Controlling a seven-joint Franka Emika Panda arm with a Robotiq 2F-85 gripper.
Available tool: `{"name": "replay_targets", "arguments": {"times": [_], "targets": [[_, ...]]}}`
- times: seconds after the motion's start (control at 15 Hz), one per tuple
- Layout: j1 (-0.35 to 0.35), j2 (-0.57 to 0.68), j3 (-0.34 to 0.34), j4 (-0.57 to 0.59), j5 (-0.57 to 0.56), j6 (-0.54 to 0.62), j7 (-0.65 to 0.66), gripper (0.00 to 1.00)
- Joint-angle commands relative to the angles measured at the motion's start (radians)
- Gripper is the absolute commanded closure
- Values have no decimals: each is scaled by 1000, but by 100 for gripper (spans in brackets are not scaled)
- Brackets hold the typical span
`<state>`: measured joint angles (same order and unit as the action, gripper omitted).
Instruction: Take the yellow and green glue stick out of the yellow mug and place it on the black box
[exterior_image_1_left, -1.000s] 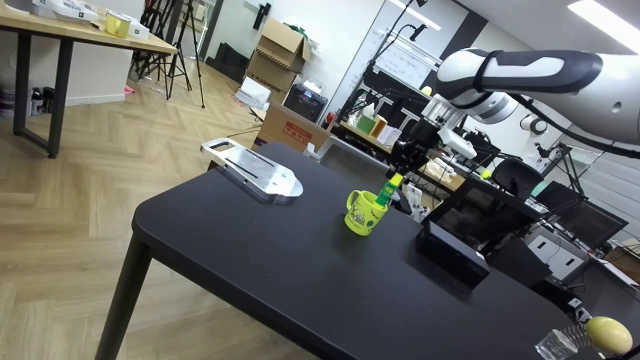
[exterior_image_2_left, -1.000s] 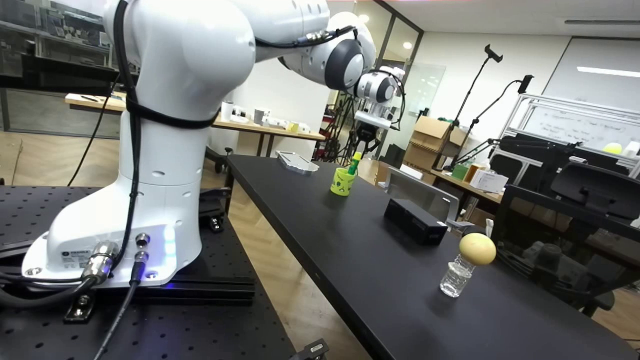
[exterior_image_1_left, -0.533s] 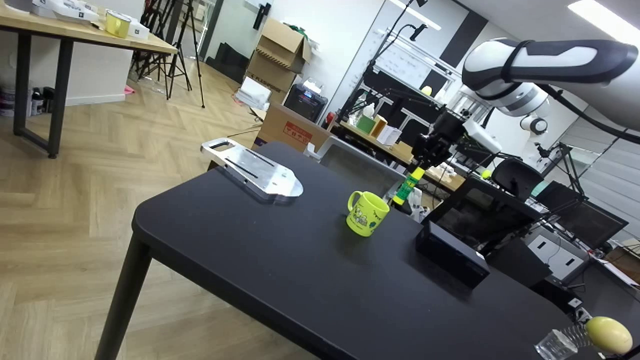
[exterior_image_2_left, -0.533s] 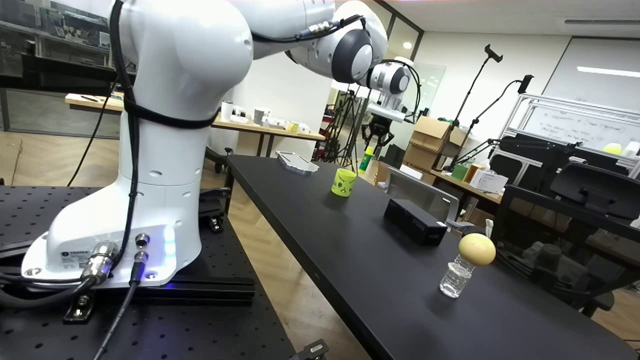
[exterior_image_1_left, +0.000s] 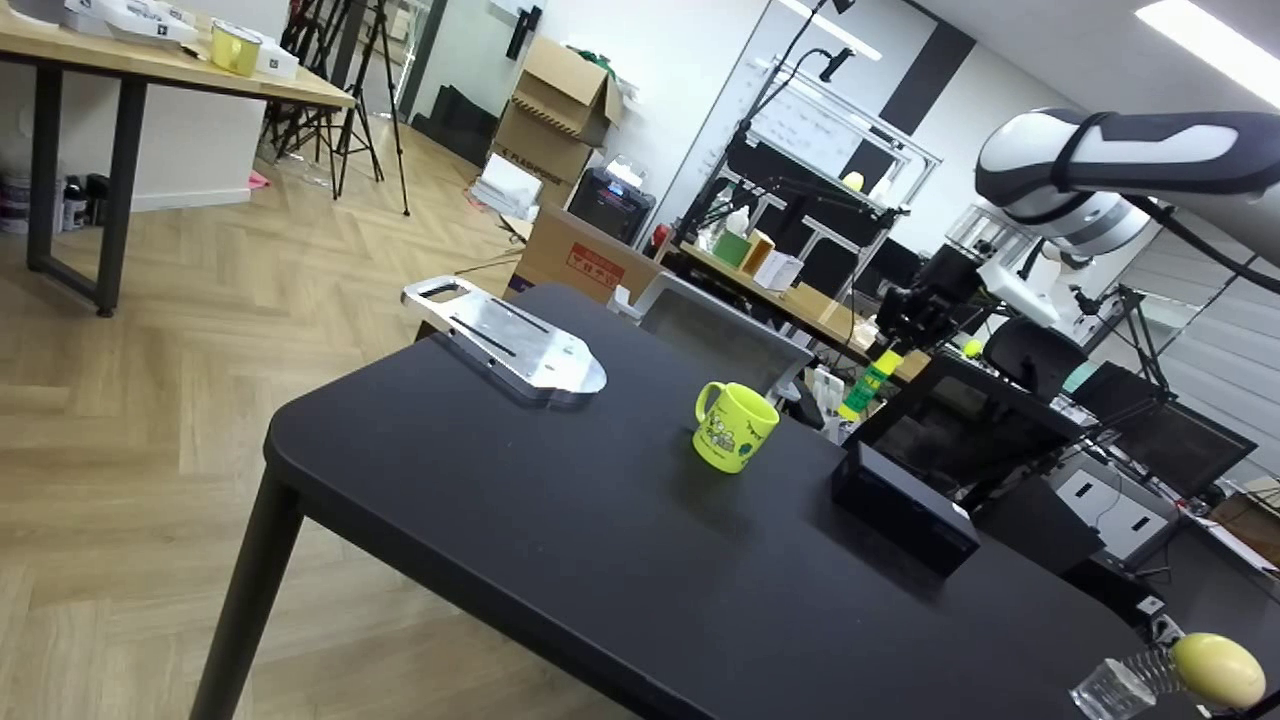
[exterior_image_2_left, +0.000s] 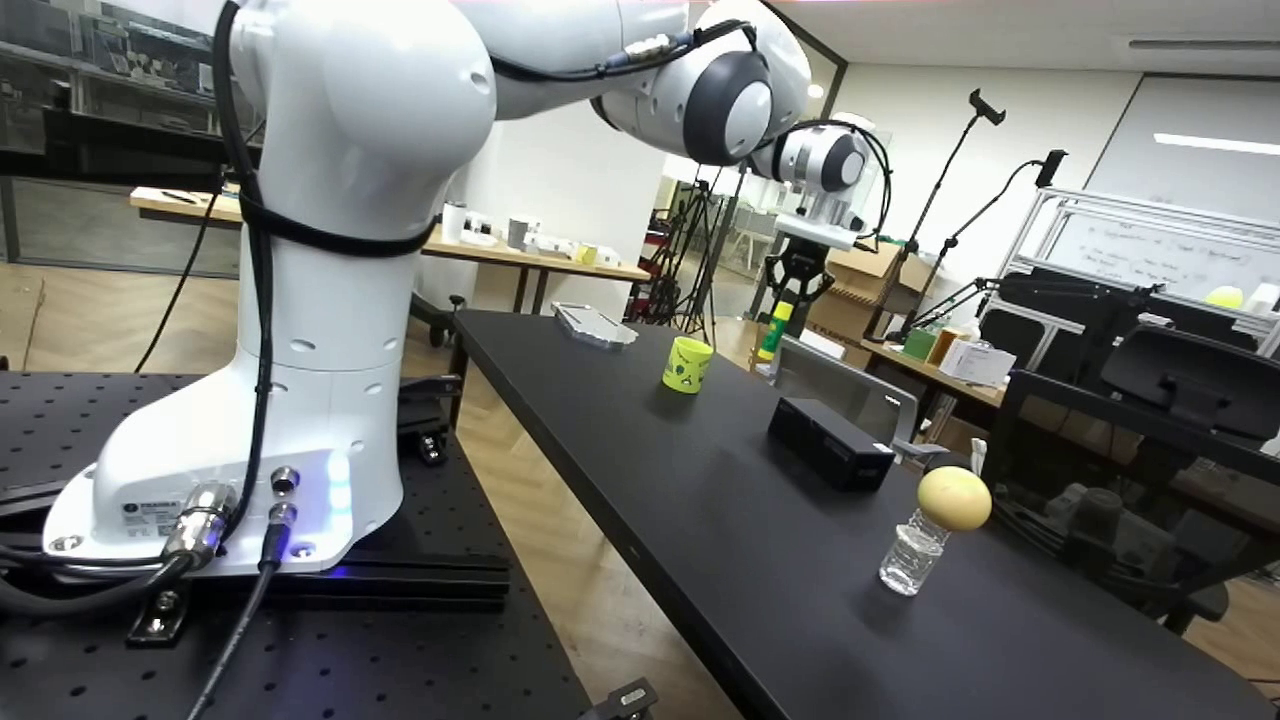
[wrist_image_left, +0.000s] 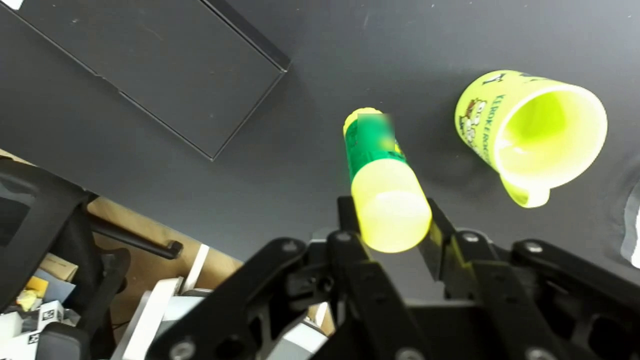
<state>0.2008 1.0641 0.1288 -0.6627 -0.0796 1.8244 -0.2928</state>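
My gripper (exterior_image_1_left: 893, 343) is shut on the yellow cap end of the yellow-and-green glue stick (exterior_image_1_left: 868, 388), which hangs slightly tilted in the air. They also show in an exterior view, gripper (exterior_image_2_left: 797, 293) and glue stick (exterior_image_2_left: 774, 335). In the wrist view the fingers (wrist_image_left: 390, 220) press both sides of the glue stick (wrist_image_left: 375, 142). The yellow mug (exterior_image_1_left: 733, 428) stands upright on the table, apart from the stick, and looks empty in the wrist view (wrist_image_left: 482, 120). The black box (exterior_image_1_left: 903, 510) lies on the table; its corner shows left of the stick in the wrist view (wrist_image_left: 175, 65).
A silver flat plate (exterior_image_1_left: 510, 340) lies at the far end of the dark table (exterior_image_1_left: 560, 540). A clear glass jar (exterior_image_2_left: 912, 555) with a yellow ball (exterior_image_2_left: 953, 498) stands past the black box. A chair back (exterior_image_2_left: 840, 378) is close to the table's edge.
The glue stick was partly in the mug a second ago; my gripper has lifted it out and carried it away from the mug toward the black box's side. The mug stays standing.
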Motion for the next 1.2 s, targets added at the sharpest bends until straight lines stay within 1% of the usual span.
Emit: {"name": "replay_targets", "arguments": {"times": [0.0, 0.2, 0.47, 1.13], "targets": [[-42, -31, -13, -35, 6, 41, 29, 92], [-75, -31, -18, -49, 7, 73, 41, 92], [-103, -25, -23, -75, 2, 111, 62, 92], [-107, -28, -38, -202, 4, 225, 122, 92]]}}
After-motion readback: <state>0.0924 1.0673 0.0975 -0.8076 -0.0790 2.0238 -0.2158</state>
